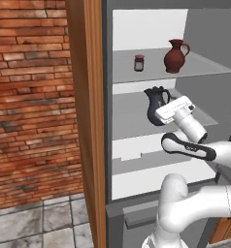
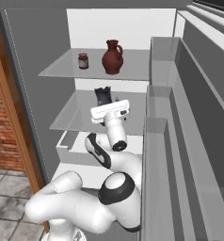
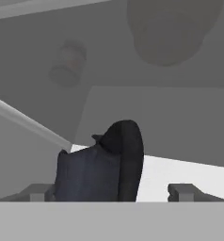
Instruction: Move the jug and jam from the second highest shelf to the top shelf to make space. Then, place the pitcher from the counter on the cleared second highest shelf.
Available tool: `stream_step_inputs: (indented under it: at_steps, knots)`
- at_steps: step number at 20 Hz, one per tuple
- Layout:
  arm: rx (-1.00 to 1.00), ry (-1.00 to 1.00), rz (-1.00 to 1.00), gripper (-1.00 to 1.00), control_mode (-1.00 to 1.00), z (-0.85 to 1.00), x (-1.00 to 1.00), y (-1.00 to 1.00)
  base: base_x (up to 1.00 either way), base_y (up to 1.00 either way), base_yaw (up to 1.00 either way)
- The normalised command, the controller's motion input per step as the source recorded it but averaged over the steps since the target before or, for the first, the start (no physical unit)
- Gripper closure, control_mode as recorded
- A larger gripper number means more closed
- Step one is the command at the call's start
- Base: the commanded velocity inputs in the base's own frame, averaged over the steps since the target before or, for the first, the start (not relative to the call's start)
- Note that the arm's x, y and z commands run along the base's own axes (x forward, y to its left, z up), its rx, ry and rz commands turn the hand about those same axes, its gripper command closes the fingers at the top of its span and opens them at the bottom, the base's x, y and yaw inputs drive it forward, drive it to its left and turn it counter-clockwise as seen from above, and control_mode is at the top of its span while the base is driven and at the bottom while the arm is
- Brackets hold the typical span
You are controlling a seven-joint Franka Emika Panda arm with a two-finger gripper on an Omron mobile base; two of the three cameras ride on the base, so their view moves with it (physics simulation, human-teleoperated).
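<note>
The two small dark fingers (image 3: 114, 192) stood wide apart in the hand view, holding nothing, with the dark blue-black glossy pitcher (image 3: 102, 164) upright in the gap between them. It sat closer to the finger at the picture's left; whether that finger touched it could not be told, while a clear gap separated it from the other finger. In the left base view the white hand covered the pitcher's (image 1: 156, 104) lower right side, leaving the wavy rim and curved handle showing. The right base view showed only its upper part (image 2: 102, 96) above the hand. The pitcher stood on the pale grey second highest shelf (image 1: 132, 121), just beyond the fingers.

Farther off and above the fingers, on the thin pale grey top shelf (image 1: 205, 65), stood the small glass jar of dark red jam (image 1: 139, 62) and the red-brown glazed ceramic jug (image 1: 176, 56), well apart from each other. The hand view, looking up, gave them only as dim shapes through that board, the jam (image 3: 68, 65) toward the left finger's side, the jug (image 3: 172, 28) toward the right.
</note>
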Motion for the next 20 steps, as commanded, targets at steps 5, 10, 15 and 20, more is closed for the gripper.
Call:
stream_step_inputs:
  at_steps: [5,10,15,20]
  knots:
    - [-0.02,0.08,-0.01,-1.00,-1.00,0.10,-0.20,0.18,0.00,0.00,0.00]
    - [-0.06,0.22,-0.02,-1.00,-1.00,0.16,-0.45,0.11,0.00,0.00,0.00]
    - [-0.05,0.20,-0.04,-1.00,-1.00,0.08,-0.48,0.03,0.00,0.00,0.00]
    - [-0.01,0.15,-0.09,-1.00,-1.00,0.22,-0.44,0.00,0.00,0.00,0.00]
